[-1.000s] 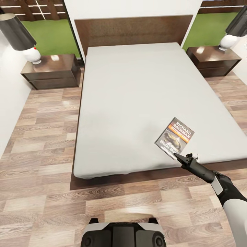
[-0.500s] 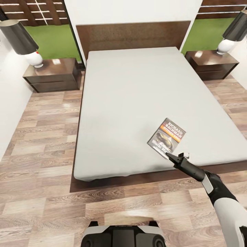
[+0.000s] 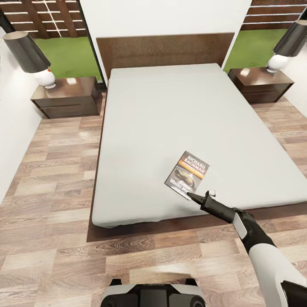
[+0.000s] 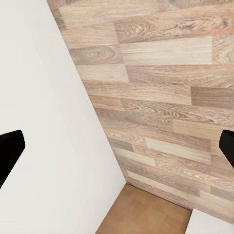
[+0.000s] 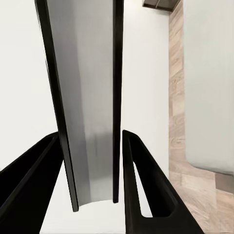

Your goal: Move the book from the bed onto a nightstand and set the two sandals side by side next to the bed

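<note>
The book (image 3: 187, 172), dark with an orange band, hangs over the near right part of the bed (image 3: 170, 111). My right gripper (image 3: 190, 196) is shut on the book's near edge. In the right wrist view the book (image 5: 90, 97) stands edge-on between the two black fingers (image 5: 141, 190). My left gripper (image 4: 117, 148) is open over wood floor beside a white wall, with nothing between its fingertips (image 4: 9, 151). The left nightstand (image 3: 74, 87) and the right nightstand (image 3: 256, 76) flank the headboard. The sandals are out of view.
A lamp (image 3: 32, 57) with a dark shade stands on the left nightstand, another lamp (image 3: 285, 47) on the right one. Wood-plank floor (image 3: 59, 170) runs along both sides of the bed. My base (image 3: 153, 294) stands at the bed's foot. A white wall (image 3: 8, 140) is at the left.
My right gripper has carried the book leftward over the mattress. The head view has also shifted, so the bed and nightstands sit lower in the picture.
</note>
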Tool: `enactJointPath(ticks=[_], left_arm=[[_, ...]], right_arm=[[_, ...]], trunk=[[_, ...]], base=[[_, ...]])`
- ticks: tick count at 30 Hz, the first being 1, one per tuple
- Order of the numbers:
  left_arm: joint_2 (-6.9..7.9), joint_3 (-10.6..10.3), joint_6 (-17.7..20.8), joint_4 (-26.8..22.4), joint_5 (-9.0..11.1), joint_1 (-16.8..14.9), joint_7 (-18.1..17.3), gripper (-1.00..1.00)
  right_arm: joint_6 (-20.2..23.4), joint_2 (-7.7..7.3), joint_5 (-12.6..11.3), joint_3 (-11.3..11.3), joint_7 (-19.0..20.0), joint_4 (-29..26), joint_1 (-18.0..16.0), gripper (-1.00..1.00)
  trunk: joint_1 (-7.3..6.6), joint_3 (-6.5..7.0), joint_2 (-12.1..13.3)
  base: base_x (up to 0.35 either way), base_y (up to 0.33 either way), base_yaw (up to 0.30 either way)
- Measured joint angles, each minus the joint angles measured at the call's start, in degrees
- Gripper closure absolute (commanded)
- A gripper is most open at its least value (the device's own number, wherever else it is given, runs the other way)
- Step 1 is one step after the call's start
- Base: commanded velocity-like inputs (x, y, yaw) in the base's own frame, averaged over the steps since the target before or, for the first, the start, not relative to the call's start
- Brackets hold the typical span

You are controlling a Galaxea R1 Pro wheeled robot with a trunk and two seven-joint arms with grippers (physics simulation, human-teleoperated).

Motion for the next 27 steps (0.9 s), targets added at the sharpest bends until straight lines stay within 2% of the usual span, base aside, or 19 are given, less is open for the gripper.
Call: enactJointPath(ticks=[11,27], left_arm=[[-0.02,-0.06,-0.07,-0.01,0.0,0.0,-0.04,-1.0],[-0.03,-0.09,-0.63,-0.01,0.0,0.01,0.01,-1.0]], right_arm=[[0.47,0.8,0.06,1.46,-0.98,-0.21,0.07,1.0],[1.77,0.78,0.05,1.46,-0.99,-0.24,0.4,1.0]], trunk=[[0.0,1.02,0.0],[0.0,2.5,0.0]], base=[[0.0,0.0,0.0],[0.0,0.0,0.0]])
